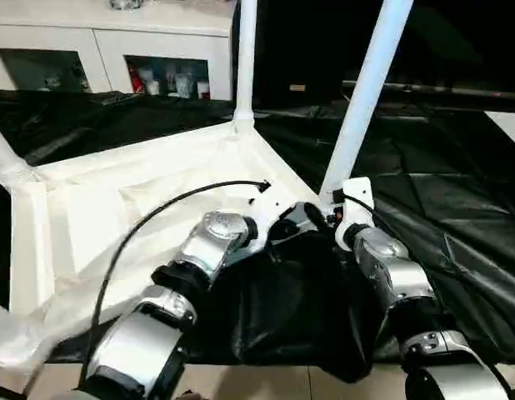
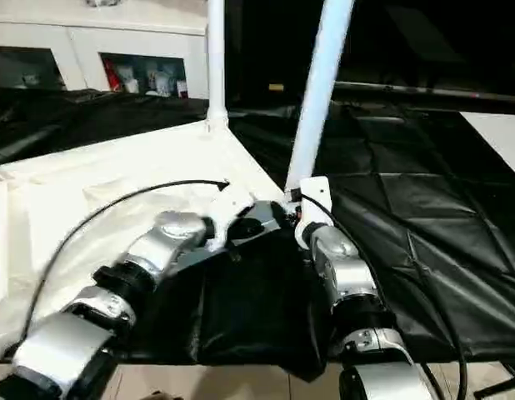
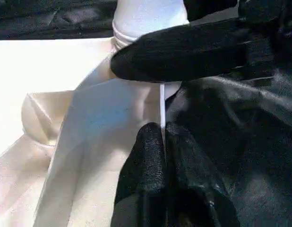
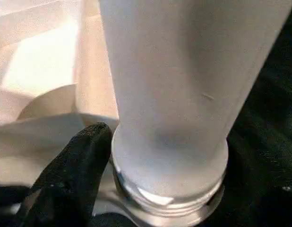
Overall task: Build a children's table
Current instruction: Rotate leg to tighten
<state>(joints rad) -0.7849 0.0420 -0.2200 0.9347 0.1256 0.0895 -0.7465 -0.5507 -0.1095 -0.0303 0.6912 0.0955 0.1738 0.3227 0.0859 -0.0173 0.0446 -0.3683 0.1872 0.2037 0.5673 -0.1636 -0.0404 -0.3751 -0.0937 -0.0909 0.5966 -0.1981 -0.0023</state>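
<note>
Putting a leg (image 1: 367, 92) into the near corner of the upside-down top (image 1: 149, 200) on the black sheet (image 1: 457, 208). Left gripper (image 3: 162, 137) pinching the top's thin edge; right gripper (image 1: 334, 218) spread round the leg's base, not squeezing. Next, probably: hold steady, check the leg sits deep and straight.

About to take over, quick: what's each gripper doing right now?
Left gripper: shut on the tabletop's thin rim.
Right gripper: open around the near leg's base, one finger beside it.
</note>
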